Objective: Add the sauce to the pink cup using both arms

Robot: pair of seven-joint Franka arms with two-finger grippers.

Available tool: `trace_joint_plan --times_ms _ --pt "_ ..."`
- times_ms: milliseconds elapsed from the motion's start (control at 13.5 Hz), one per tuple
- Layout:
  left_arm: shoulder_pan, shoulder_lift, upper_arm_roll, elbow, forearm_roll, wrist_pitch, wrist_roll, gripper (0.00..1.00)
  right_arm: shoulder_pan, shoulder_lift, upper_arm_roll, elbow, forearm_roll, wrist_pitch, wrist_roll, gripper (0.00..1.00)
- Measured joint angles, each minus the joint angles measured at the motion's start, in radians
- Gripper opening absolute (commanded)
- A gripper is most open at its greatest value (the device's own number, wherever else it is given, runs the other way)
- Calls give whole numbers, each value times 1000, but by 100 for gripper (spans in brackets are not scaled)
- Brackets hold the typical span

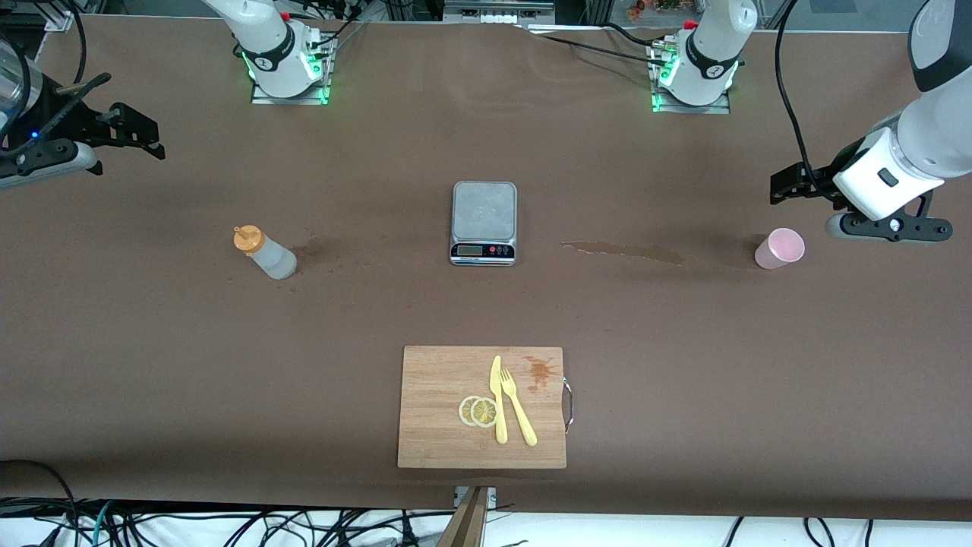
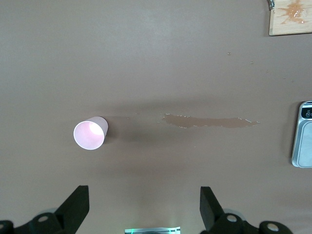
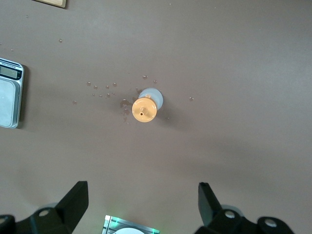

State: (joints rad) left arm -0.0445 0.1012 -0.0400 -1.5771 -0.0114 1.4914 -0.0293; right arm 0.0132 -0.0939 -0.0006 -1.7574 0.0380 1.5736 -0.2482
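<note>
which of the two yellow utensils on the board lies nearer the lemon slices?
The knife. It lies right beside the lemon slices, its edge meeting them, while the fork lies past the knife, toward the left arm's end of the board.

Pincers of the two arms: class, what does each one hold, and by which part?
Nothing is held. The left pincer hangs open over the table near the pink cup; the right pincer hangs open near the squeeze bottle.

place: robot lab | evidence: bolted arm bases [image 1: 288, 64], floor cables [image 1: 228, 524]
</note>
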Motion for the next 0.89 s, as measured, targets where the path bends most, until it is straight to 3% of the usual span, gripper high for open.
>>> trace_joint_plan --times_ms 519,889 --pt "10 4 7 -1 0 -1 0 100 0 5 0 0 0 6 -9 100" --pt "143 38 20 -36 16 -3 16 100 0 5 0 0 0 7 -11 100"
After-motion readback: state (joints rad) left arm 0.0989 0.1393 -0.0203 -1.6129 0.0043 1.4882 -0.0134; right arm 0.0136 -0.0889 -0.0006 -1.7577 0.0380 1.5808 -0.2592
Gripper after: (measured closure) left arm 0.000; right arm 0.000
